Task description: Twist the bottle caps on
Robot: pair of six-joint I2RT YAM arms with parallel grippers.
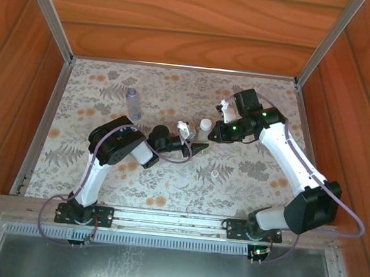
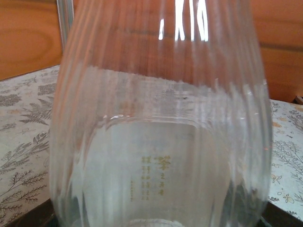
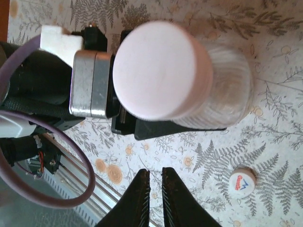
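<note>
Your right claw is pressed together with nothing in it, hanging just beside the round white plastic cap that sits on top of the clear ribbed plastic bottle. Your left claw is pinching that bottle low on its body and holding it upright near the middle of the flower-patterned table surface.

Looks to me like the cap is only resting on the neck, not tightened, though I can't see the threads. So I'd spread the right claw, drop it square over the cap with a finger on each side, pinch, and twist in short turns. Keep the left grip firm so the bottle doesn't spin along, and don't push sideways or the cap will go on crooked.

Count check: two bottles, the held one plus a slim lilac-tinted clear bottle standing toward the far-left corner. Two caps, the one on the bottle and a small whitish round cap with a red-and-blue mark lying loose closer to the near edge. That one would be for the lilac bottle.
</note>
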